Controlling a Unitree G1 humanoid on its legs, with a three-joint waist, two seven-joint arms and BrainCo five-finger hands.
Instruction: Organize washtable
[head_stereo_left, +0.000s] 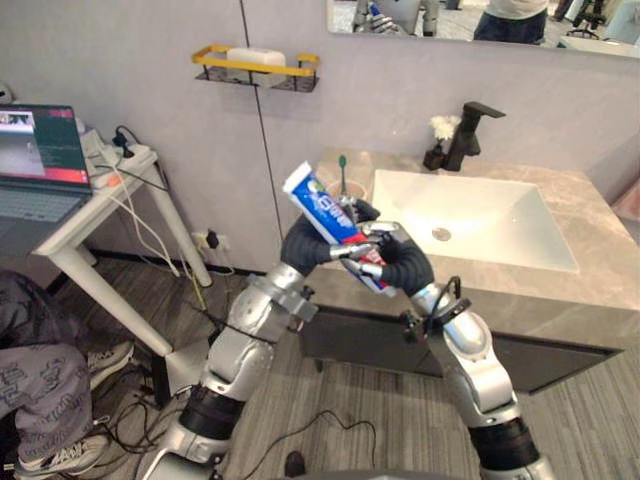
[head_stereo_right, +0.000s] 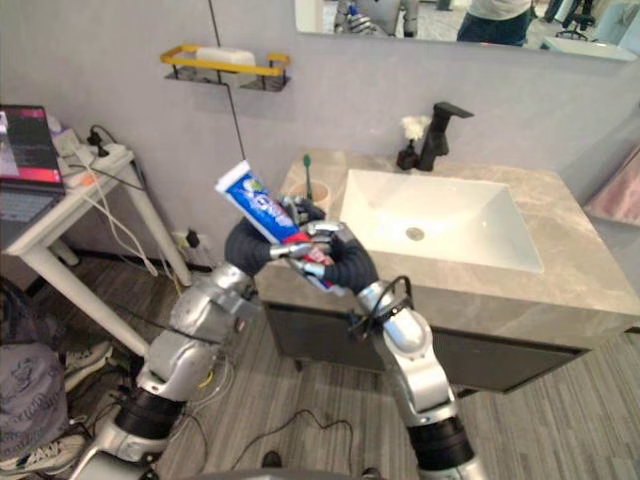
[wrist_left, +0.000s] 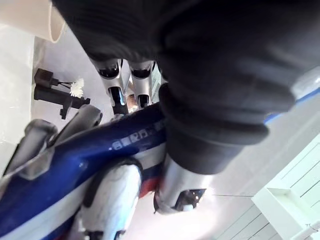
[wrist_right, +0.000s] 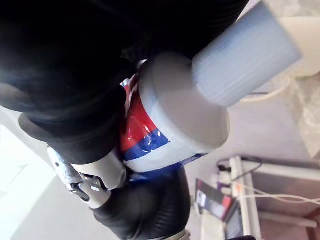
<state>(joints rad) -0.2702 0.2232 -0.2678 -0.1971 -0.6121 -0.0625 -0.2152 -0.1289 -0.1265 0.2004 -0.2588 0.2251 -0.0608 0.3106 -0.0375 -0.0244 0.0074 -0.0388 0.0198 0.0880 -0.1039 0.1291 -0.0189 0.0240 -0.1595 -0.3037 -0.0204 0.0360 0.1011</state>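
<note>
A blue, white and red toothpaste tube (head_stereo_left: 313, 200) is held up in the air, slanting up to the left, in front of the left end of the stone washtable (head_stereo_left: 560, 290). Both hands grip it: my left hand (head_stereo_left: 305, 243) is curled round its middle, and my right hand (head_stereo_left: 405, 265) is curled round its lower, cap end. In the left wrist view silver fingers wrap the blue tube (wrist_left: 100, 150). The tube's white cap (wrist_right: 182, 115) shows in the right wrist view. Behind the hands a green toothbrush (head_stereo_left: 342, 170) stands in a cup on the counter's left corner.
A white sink basin (head_stereo_left: 470, 215) is sunk in the counter, with a black faucet (head_stereo_left: 472, 130) and a small flower vase (head_stereo_left: 440, 135) behind it. A yellow wall shelf (head_stereo_left: 255, 65) carries a white bar. A white side table (head_stereo_left: 75, 225) with a laptop stands at the left, beside a person's legs (head_stereo_left: 40, 390).
</note>
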